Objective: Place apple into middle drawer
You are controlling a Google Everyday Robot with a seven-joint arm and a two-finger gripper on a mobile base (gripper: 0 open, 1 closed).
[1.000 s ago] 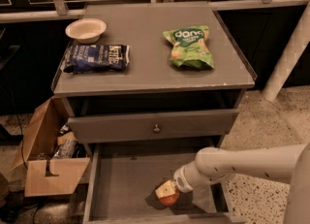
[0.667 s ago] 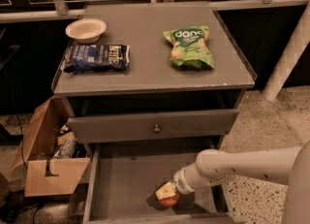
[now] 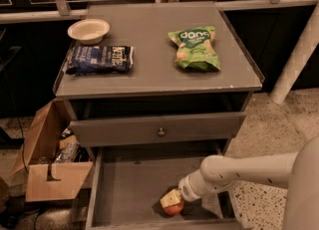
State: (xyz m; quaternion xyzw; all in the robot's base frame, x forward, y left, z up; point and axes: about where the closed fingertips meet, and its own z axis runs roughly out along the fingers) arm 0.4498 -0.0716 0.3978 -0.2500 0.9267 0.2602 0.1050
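The apple (image 3: pixel 174 208), small and red-orange, rests on the floor of the open middle drawer (image 3: pixel 124 184), near its front right. My gripper (image 3: pixel 170 201) reaches in from the right on a white arm and sits right on top of the apple, hiding its upper part. The drawer is pulled out below the grey drawer front with the round metal knob (image 3: pixel 161 132).
On the cabinet top (image 3: pixel 149 69) lie a white bowl (image 3: pixel 88 30), a dark blue snack bag (image 3: pixel 99 58) and a green chip bag (image 3: pixel 195 48). An open cardboard box (image 3: pixel 50 167) stands on the floor at the left. A white post (image 3: pixel 299 50) stands at the right.
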